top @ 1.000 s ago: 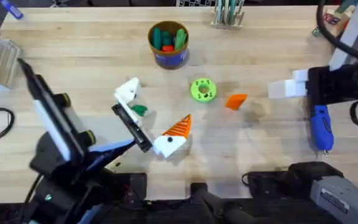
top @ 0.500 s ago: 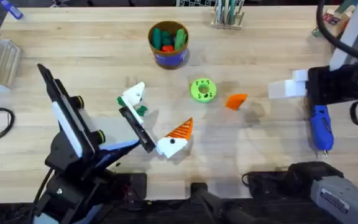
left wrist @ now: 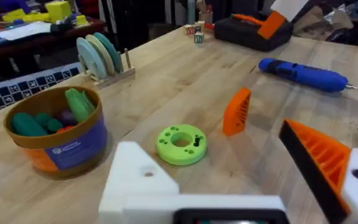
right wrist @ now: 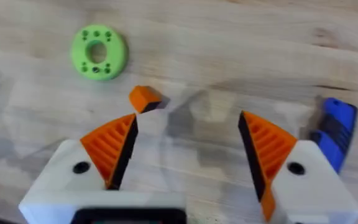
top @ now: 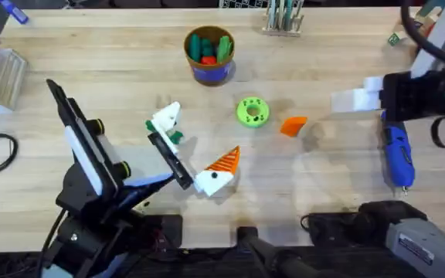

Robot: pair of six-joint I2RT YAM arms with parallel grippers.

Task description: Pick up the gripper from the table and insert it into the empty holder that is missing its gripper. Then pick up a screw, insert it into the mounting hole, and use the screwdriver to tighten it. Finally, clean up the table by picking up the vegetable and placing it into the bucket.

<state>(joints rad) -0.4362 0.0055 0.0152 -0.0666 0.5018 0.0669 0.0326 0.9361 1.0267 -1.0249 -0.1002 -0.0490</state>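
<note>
One gripper (top: 293, 125) loose, right gripper (right wrist: 188, 146) spread — above

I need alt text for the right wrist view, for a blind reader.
The open right gripper hangs over the wooden table, its orange fingers apart. The loose orange gripper lies just beyond them, a green disc farther off, the screwdriver aside.

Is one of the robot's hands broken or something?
Yes: the left gripper has only one orange finger. Its other white holder is bare. The missing orange piece lies loose on the table, beside the green disc.
</note>
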